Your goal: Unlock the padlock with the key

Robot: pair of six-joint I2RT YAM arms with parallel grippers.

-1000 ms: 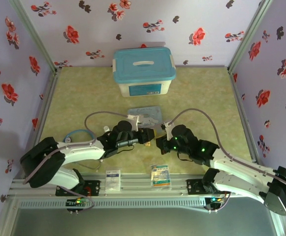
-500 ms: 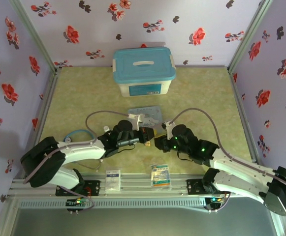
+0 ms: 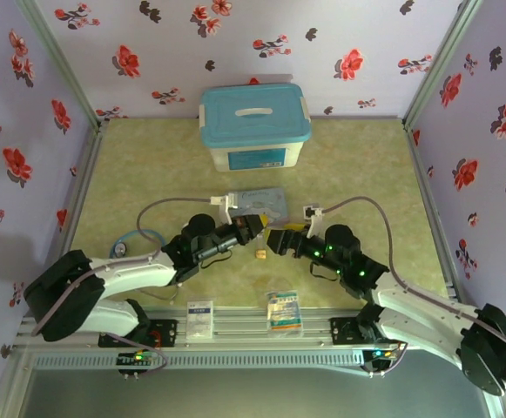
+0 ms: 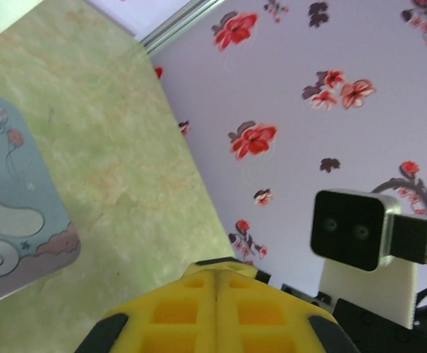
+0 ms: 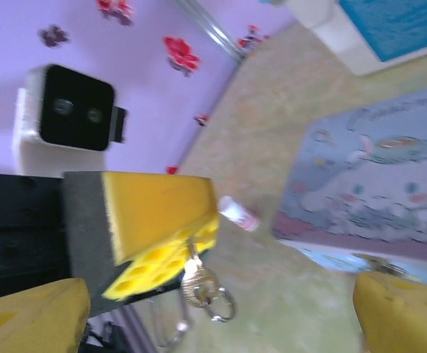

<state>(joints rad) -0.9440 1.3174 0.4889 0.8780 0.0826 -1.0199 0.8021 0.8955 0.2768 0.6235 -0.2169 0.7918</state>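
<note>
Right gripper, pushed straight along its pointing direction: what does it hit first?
Likely the left gripper, shut on the key, straight ahead of the right gripper's open jaws; depth is unclear.

Where things sit on my worktop [image 3: 357,174], far edge to near edge.
A lidded storage box [image 3: 254,126] stands at the middle of the far edge, and a cartoon tin [image 3: 257,202] lies before it, near the centre. Just before the tin, my left gripper [image 3: 254,228] and right gripper [image 3: 277,239] face each other, apart. The key [image 5: 196,281] hangs under my left gripper's tip, and the padlock [image 3: 259,254] lies just before it. A small bottle [image 5: 239,213] lies near the tin. A stethoscope [image 3: 138,237] lies toward the left edge, beyond my left forearm. One packet [image 3: 200,318] and another packet [image 3: 284,312] rest along the near edge.
</note>
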